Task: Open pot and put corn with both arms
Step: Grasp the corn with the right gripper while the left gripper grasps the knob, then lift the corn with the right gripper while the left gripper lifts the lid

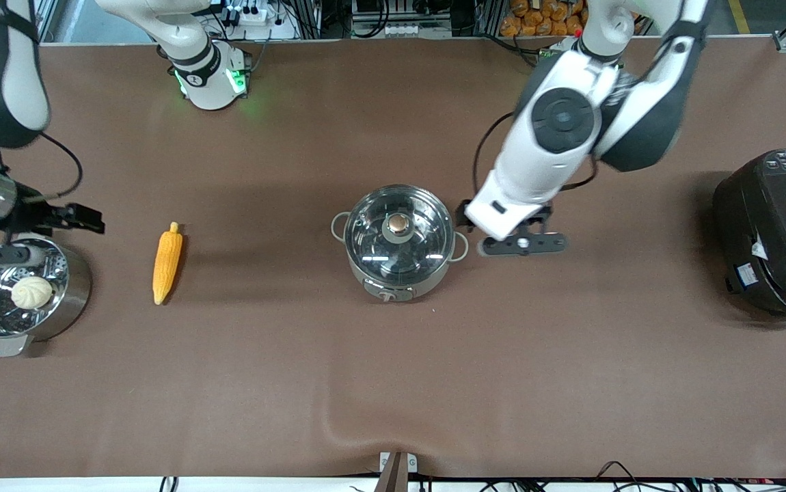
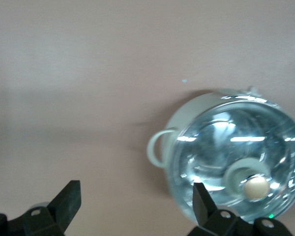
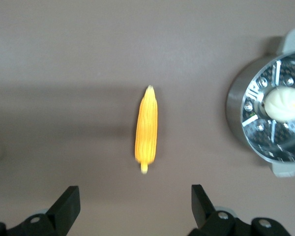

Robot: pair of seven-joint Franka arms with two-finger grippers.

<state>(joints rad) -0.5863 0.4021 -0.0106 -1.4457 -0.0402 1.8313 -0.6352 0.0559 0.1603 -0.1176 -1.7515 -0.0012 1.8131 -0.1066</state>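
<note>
Sitting mid-table, pot (image 1: 400,242) with glass lid (image 1: 398,232) on, copper knob (image 1: 400,224) up, untouched. Lying flat toward the right arm's end of the table, corn (image 1: 167,262), well apart from pot, pale stub end pointing away from the front camera. Hovering just beside pot on the left arm's side, left gripper (image 1: 523,244), fingers spread wide, holding nothing; in left wrist view pot (image 2: 236,152) sits off to one side of the open fingertips (image 2: 69,199), not between them. Hanging over the steamer pot (image 1: 24,294) at the right arm's end, right gripper (image 1: 37,225), also spread open and empty; in right wrist view corn (image 3: 146,129) lies ahead of the gap, no contact. Bun (image 1: 31,292) inside steamer pot, black rice cooker (image 1: 776,232) at the left arm's end, both irrelevant. Progress: nothing done. Left to do: centre left gripper on lid knob, lift lid off, grab corn with right gripper, drop into pot.
</note>
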